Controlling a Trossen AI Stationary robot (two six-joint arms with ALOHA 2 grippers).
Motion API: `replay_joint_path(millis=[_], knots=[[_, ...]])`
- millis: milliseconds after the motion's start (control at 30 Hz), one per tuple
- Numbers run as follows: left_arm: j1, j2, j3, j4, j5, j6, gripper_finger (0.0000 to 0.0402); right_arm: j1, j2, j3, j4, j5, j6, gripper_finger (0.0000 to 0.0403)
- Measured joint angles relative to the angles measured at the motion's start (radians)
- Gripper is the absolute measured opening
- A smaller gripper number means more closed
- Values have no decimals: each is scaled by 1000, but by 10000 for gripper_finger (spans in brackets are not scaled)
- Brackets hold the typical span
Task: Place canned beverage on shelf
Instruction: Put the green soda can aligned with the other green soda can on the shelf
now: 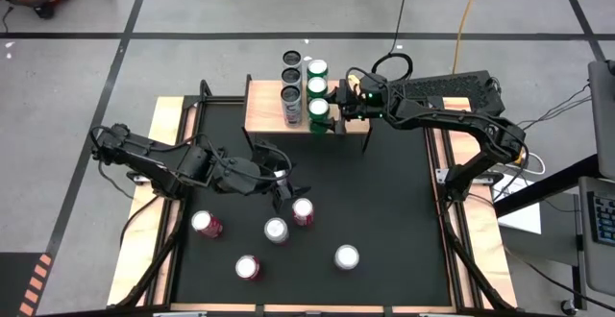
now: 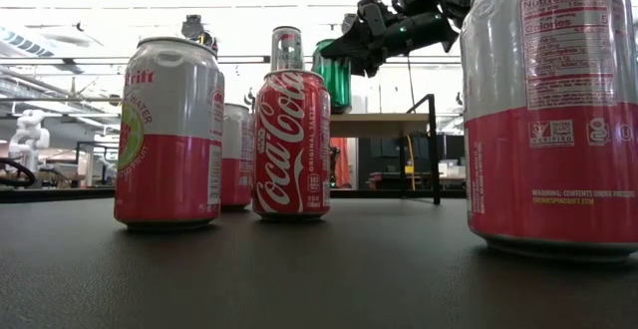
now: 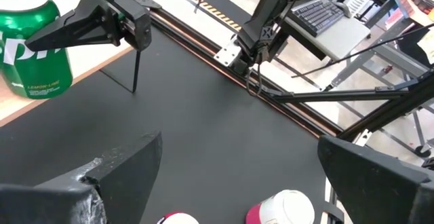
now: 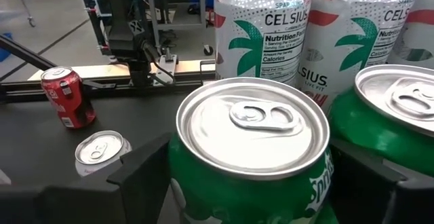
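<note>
High view: the right pincer (image 1: 333,113) sits at the shelf (image 1: 261,106), its fingers spread either side of a green can (image 1: 319,111) that stands upright on the wooden board. From the right wrist view the dark fingers flank this can (image 4: 252,157) with what looks like a slim gap on each side, so the pincer is parted around it rather than squeezing it, though contact on the far side is hard to judge. Two more green cans (image 1: 317,77) stand in line behind it, and beside them a row of white palm-print cans (image 1: 290,85), all on the shelf. The left pincer (image 1: 284,184) hangs over the black surface (image 1: 384,192) with its fingers wide and nothing between them, just beside a red cola can (image 1: 303,211). Four other cans stand loose on the surface near the front edge, among them a pink-and-silver can (image 1: 205,224).
</note>
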Motion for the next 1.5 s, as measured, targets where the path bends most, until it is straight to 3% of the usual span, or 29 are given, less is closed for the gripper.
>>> replay_joint_path(millis=[433,700,1500], knots=[[0,0,0,-8,9,2,398,0,-3,0,3,-1,15,319],[0,0,0,-8,12,20,398,-1,-5,0,10,1,12,345],[0,0,0,-8,23,29,398,-12,-52,0,2,-13,52,346]])
